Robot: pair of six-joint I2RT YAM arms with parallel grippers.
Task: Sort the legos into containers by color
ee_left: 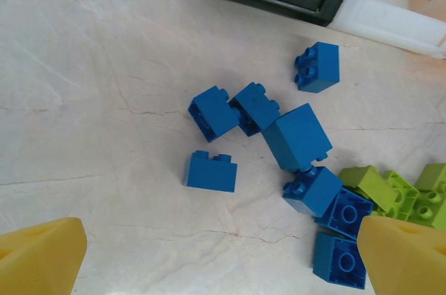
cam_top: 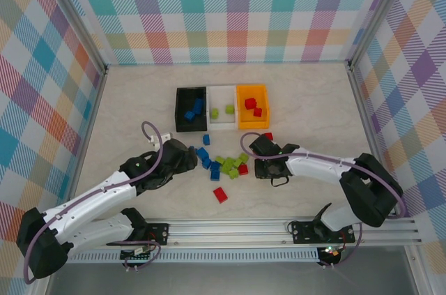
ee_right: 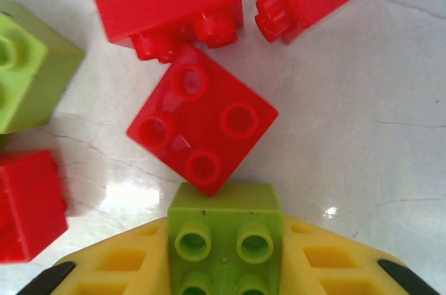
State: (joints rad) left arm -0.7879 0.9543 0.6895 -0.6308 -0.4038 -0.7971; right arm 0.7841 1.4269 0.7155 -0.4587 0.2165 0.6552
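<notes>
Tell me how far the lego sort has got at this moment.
Done: a few blue legos lie in the black bin, two green legos in the white bin, two red legos in the orange bin. In hand: the right hand is shut on a green lego; the left hand hangs open over loose blue legos. Left: the mixed pile on the table.

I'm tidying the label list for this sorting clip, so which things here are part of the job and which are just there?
Part of the job: blue legos, green legos, red legos, black bin, white bin, orange bin.
Just there: plaid walls, metal rail, table.
</notes>
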